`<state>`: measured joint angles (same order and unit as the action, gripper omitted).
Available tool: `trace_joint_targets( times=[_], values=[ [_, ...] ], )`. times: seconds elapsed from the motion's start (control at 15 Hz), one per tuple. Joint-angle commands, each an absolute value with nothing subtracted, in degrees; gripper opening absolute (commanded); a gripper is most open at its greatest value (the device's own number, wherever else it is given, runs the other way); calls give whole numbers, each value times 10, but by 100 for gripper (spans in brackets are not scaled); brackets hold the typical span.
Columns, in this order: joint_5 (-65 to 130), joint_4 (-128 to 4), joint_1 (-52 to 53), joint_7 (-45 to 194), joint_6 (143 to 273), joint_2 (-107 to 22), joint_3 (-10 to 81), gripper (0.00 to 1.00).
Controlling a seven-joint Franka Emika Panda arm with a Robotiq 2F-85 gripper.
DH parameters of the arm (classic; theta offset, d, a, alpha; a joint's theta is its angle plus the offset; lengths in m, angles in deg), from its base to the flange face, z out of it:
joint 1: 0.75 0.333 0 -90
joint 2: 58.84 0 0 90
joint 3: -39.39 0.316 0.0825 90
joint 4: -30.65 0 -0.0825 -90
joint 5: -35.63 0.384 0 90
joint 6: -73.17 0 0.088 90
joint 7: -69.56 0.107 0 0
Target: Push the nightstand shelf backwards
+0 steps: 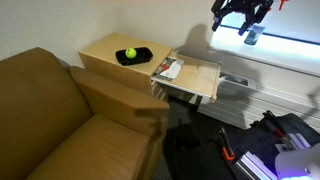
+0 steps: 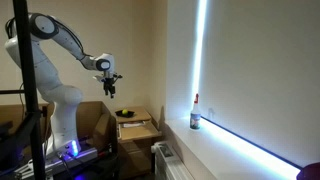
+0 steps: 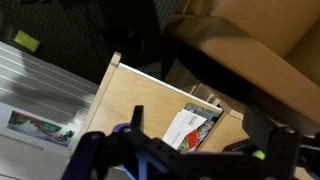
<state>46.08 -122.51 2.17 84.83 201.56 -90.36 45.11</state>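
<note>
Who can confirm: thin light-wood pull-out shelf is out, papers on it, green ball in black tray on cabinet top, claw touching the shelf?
Not touching: in an exterior view the black claw hangs in the air clear of the thin light-wood pull-out shelf. The rest holds: shelf out, red-and-white papers on it, green ball in black tray on tan cabinet top.

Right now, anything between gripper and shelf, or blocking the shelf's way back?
Nothing visible. The gripper hangs in open air above the shelf. Only papers lie on it, at its nightstand end; they might catch as it slides in. The slot itself is hidden.
</note>
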Motion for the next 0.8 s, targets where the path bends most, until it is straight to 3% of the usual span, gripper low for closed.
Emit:
trace_joint_targets(
  times=[0.0,0.27,0.73],
  values=[
    [461,-1224,21,848,2014,-904,452,100],
    [447,-1225,6,854,2009,-889,449,100],
    [357,-1256,-150,895,2093,-777,345,100]
  ],
)
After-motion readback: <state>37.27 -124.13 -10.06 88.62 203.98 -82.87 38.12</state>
